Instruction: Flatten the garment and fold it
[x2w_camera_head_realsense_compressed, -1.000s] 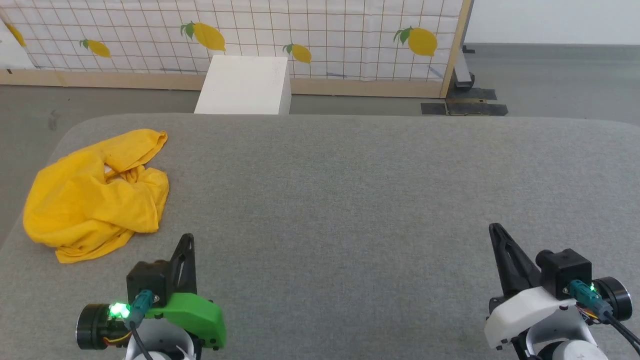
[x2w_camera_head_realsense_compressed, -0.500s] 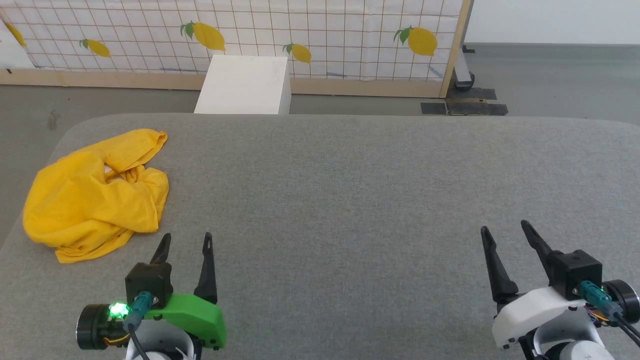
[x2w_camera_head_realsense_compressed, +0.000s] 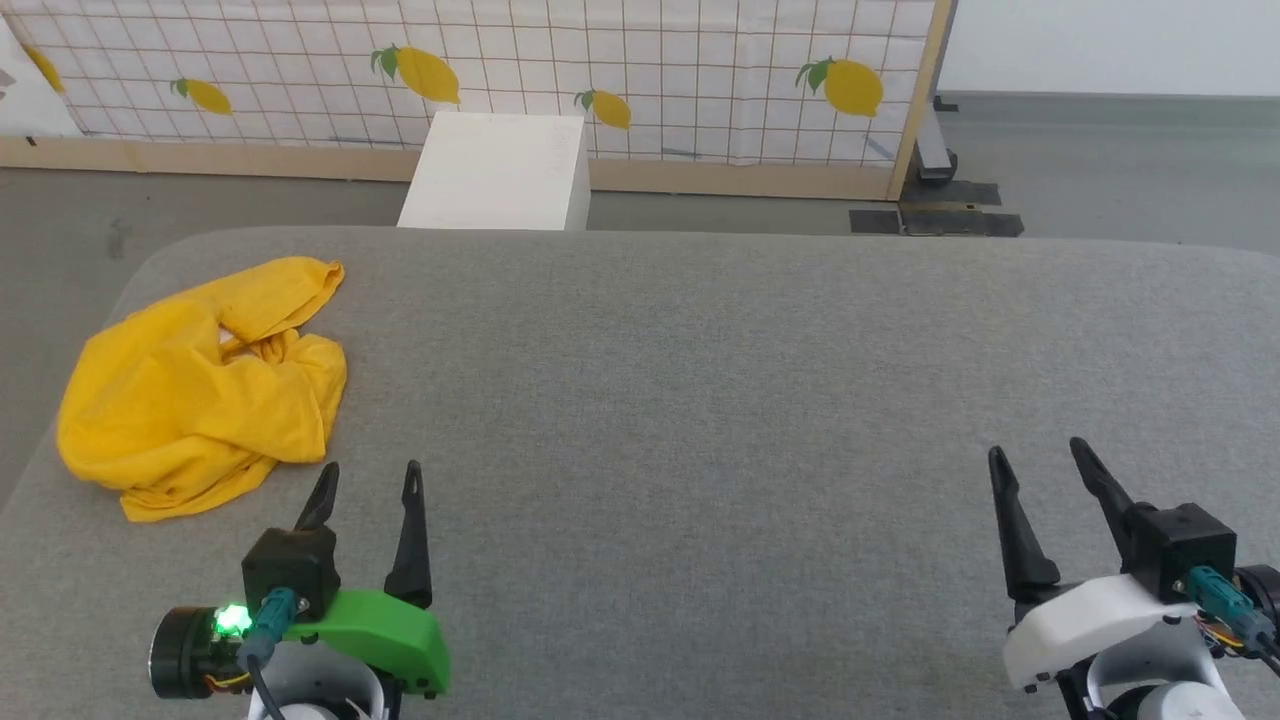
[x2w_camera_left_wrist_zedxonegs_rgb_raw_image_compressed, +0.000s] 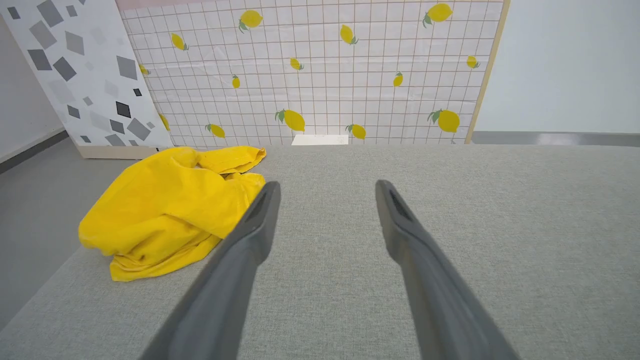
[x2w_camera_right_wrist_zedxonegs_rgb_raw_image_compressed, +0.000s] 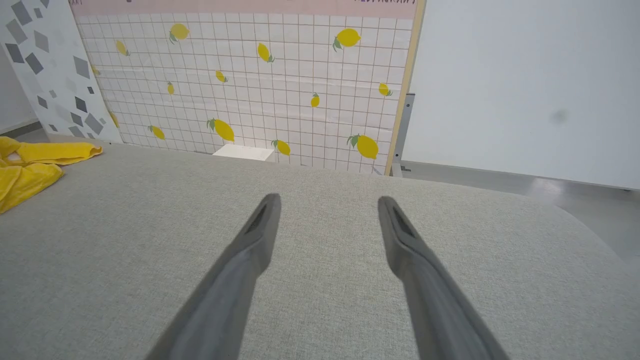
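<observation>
My left gripper (x2w_camera_head_realsense_compressed: 371, 467) is over the near part of the grey table (x2w_camera_head_realsense_compressed: 700, 380), with its jaws spread apart and nothing between them. My right gripper (x2w_camera_head_realsense_compressed: 1037, 447) is far away at 3 o'clock from it, also with its jaws apart and empty.

The yellow T-shirt (x2w_camera_head_realsense_compressed: 200, 385) lies in a crumpled heap near the far left corner of the table. It is at about 10 o'clock from my left gripper, near it but not touching. Its left side comes close to the table's left edge, where the rounded corner meets the floor (x2w_camera_head_realsense_compressed: 60, 250).

From my grippers up to the far edge at 12 o'clock there is a wide open grey surface. Behind that edge stands a white box (x2w_camera_head_realsense_compressed: 495, 170), and then a screen (x2w_camera_head_realsense_compressed: 650, 80) printed with lemons.

In the right wrist view, some letters at the top of the screen are cut off and I cannot read them.
</observation>
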